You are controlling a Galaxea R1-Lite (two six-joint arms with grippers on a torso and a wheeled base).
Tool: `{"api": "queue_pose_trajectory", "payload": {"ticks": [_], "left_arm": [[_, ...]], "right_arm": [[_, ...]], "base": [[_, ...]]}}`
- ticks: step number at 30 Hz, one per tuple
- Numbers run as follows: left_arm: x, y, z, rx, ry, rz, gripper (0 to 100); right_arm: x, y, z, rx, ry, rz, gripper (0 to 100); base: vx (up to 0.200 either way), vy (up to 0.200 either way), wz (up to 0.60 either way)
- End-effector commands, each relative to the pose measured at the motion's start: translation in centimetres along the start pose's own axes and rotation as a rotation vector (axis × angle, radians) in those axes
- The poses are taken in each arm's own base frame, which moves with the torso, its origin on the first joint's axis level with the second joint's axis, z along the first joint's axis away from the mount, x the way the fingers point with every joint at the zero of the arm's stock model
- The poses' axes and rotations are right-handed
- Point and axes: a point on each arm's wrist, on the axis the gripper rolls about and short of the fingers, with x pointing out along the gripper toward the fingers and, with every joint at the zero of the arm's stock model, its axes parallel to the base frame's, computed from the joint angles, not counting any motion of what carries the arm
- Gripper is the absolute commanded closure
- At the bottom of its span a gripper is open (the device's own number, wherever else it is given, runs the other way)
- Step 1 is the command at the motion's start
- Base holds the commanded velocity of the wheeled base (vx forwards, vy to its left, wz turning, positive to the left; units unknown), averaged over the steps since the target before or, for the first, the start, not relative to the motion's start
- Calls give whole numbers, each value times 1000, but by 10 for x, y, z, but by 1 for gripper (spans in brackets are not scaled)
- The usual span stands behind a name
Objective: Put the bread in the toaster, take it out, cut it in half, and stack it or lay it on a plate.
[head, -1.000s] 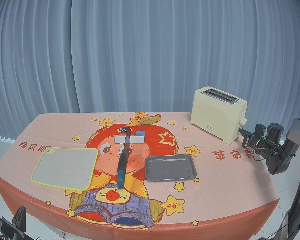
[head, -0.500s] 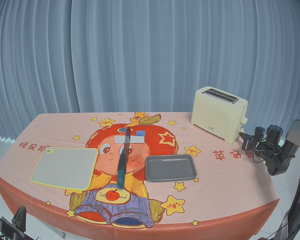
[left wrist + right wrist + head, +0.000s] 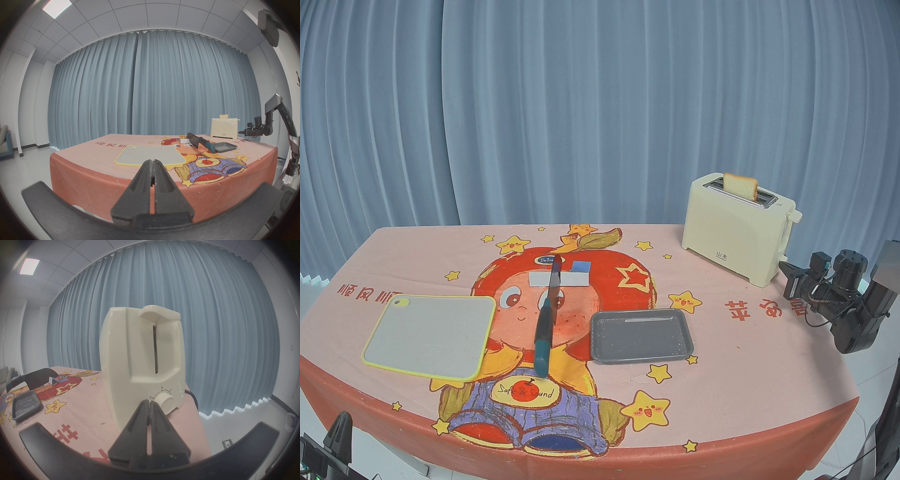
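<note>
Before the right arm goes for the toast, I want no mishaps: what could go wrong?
The bread sticks only a little above the toaster slot, so a grip may slip or crush it. The right jaws, shut near the lever end, must open and rise and could bump the toaster.

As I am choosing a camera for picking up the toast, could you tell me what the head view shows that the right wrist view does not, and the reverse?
Head view: the bread standing up out of the toaster, and the cutting board.
Right wrist view: the dial and cord on the toaster's end face, just beyond the fingertips.
Shared: the toaster, its lever at the top, the tray, the knife and the shut right gripper.
</note>
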Motion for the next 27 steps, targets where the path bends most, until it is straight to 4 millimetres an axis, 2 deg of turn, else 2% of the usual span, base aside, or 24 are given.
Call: {"api": "queue_pose_trajectory", "payload": {"ticks": [1, 18, 21, 27], "left_arm": [[1, 0, -5, 0, 18, 1, 100], [1, 0, -5, 0, 18, 1, 100], [1, 0, -5, 0, 18, 1, 100], [1, 0, -5, 0, 18, 1, 100]], "right_arm": [[0, -1, -1, 1, 4, -1, 100], [-8, 2, -2, -31, 16, 1, 100], [-11, 4, 3, -36, 4, 4, 100], [-28, 12, 26, -52, -48, 10, 100]], "base": [[0, 0, 0], [0, 0, 0], [0, 0, 0], [0, 0, 0]]}}
